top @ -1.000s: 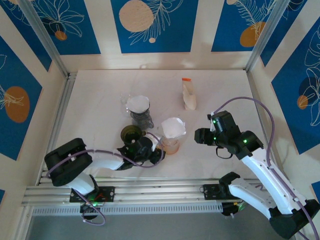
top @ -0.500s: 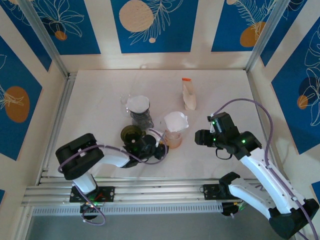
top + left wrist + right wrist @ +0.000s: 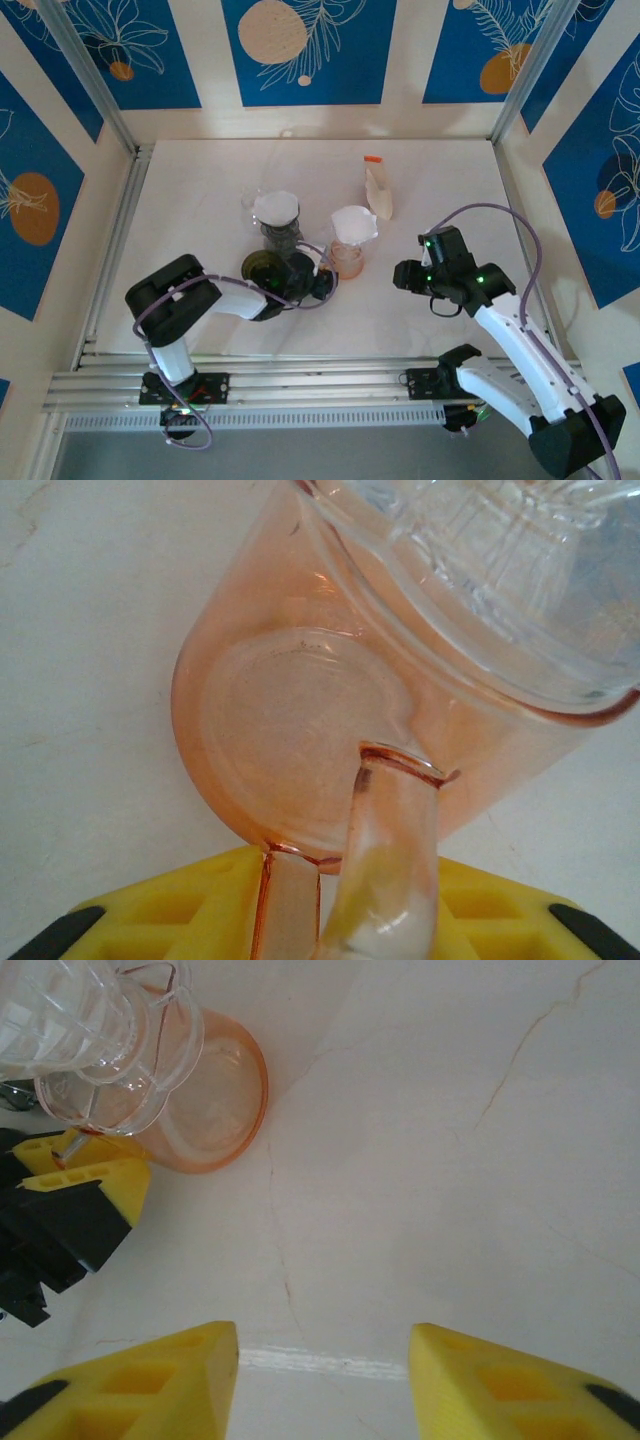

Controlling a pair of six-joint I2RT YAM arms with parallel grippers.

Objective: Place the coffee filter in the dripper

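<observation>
- The room is a booth of white walls [image 3: 410, 60] set with blue panels printed with pale leaves and orange discs, and grey metal posts [image 3: 88, 78] stand at the back corners.
- The table [image 3: 190, 200] is white with a faint marbled vein, and a metal rail [image 3: 300, 385] runs along its near edge.
- The right arm [image 3: 520, 335] bends in from the near right corner. The left arm [image 3: 200, 300] lies low across the near left of the table, reaching toward the middle.
- A pink glass carafe [image 3: 347, 262] stands near the middle of the table with a clear ribbed dripper [image 3: 480, 570] seated in its mouth.
- The coffee filter [image 3: 352, 222] — white paper, its rim open upward — sits in that dripper, on top of the carafe.
- The left hand [image 3: 325, 282] is at the carafe's near left side. Seen from the left wrist, its yellow fingers [image 3: 160, 905] are clenched on the carafe's handle [image 3: 385, 850], so the filter is just above and beyond this hand.
- The right hand [image 3: 320, 1355] is released: its two yellow fingers stand apart over bare table with nothing between them. The carafe and filter lie to its left, apart from it.
- Left of the carafe, a second dripper with a white filter [image 3: 277, 210] sits on a dark glass server [image 3: 284, 240].
- A white pouch with an orange top [image 3: 377, 192] stands behind the carafe.
- A dark green round piece [image 3: 260, 268] lies beside the left arm — what it is, I cannot tell.
</observation>
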